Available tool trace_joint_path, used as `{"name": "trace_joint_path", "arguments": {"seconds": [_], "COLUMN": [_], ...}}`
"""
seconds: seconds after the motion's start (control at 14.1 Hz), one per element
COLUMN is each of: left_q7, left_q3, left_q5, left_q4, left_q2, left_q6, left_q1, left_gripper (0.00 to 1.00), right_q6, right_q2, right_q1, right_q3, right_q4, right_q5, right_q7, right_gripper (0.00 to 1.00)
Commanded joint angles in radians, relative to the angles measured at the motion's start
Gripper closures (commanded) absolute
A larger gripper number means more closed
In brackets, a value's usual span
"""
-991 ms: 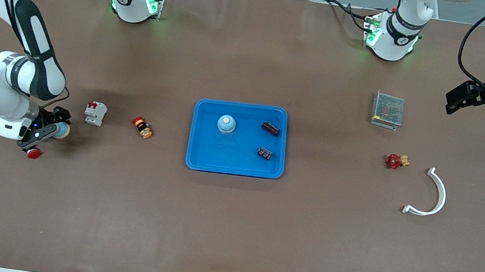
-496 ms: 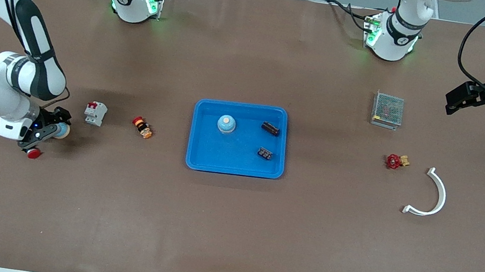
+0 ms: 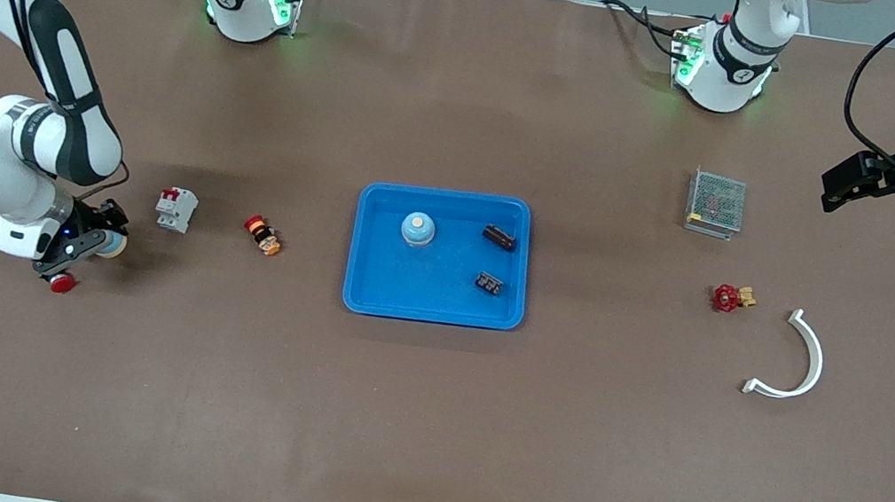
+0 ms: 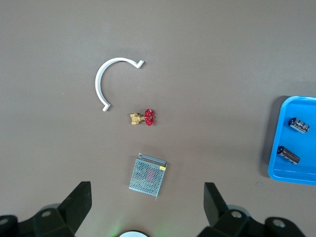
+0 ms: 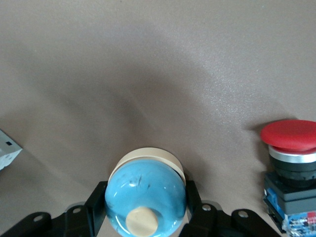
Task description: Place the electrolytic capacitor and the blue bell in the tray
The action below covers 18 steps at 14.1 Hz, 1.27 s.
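The blue tray sits mid-table, and in it lie a blue bell with a pale button on top, at the corner toward the bases and the right arm's end, and two dark electrolytic capacitors toward the left arm's end, one nearer the front camera than the other; in the left wrist view only the tray's end with those two capacitors shows, the rest cut off by the frame edge. A second blue bell, on a cream base, is at the right arm's end of the table, clamped between the fingers of the right gripper, whose pads press its two sides; from the front it is mostly hidden under the gripper, only a sliver of blue and cream showing. Whether it rests on the table or is lifted cannot be told. Just beside it stands a red mushroom push button, partly cut off in the right wrist view. Between this bell and the tray lie a white circuit breaker and a small red-and-orange part, too small to identify. The left gripper waits with its jaws spread wide over the left arm's end of the table, holding nothing, above a metal mesh box, a red-handled brass valve and a white curved clip.
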Motion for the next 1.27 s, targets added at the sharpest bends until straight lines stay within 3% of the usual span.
{"name": "trace_joint_path", "arguments": {"seconds": [0.0, 0.21, 0.42, 0.78, 0.99, 1.2], "left_q7": [0.022, 0.022, 0.022, 0.024, 0.024, 0.024], "left_q3": [0.009, 0.013, 0.013, 0.013, 0.013, 0.013], "left_q5": [-0.017, -0.017, -0.017, -0.005, -0.008, -0.009], "left_q4": [-0.006, -0.003, -0.003, 0.000, 0.000, -0.001], "left_q2": [-0.005, -0.003, -0.002, 0.010, 0.010, 0.010], "left_q6": [0.010, 0.023, 0.028, 0.031, 0.039, 0.039], "left_q1": [0.003, 0.006, 0.008, 0.006, 0.005, 0.005], "left_gripper": [0.00, 0.00, 0.00, 0.00, 0.00, 0.00], "right_q6": [0.007, -0.013, -0.240, -0.539, -0.556, -0.558], "right_q2": [-0.001, -0.009, -0.015, -0.015, -0.016, -0.021], "right_q1": [-0.014, -0.005, 0.013, 0.149, 0.245, 0.326], "right_q3": [0.017, 0.031, 0.036, 0.034, 0.040, 0.046], "right_q4": [-0.003, 0.024, 0.176, 0.415, 0.440, 0.449], "right_q5": [0.021, 0.021, 0.020, 0.021, 0.023, 0.115], "right_q7": [-0.014, 0.006, 0.038, 0.298, 0.530, 0.729], "right_gripper": [0.61, 0.62, 0.61, 0.61, 0.61, 0.61]}}
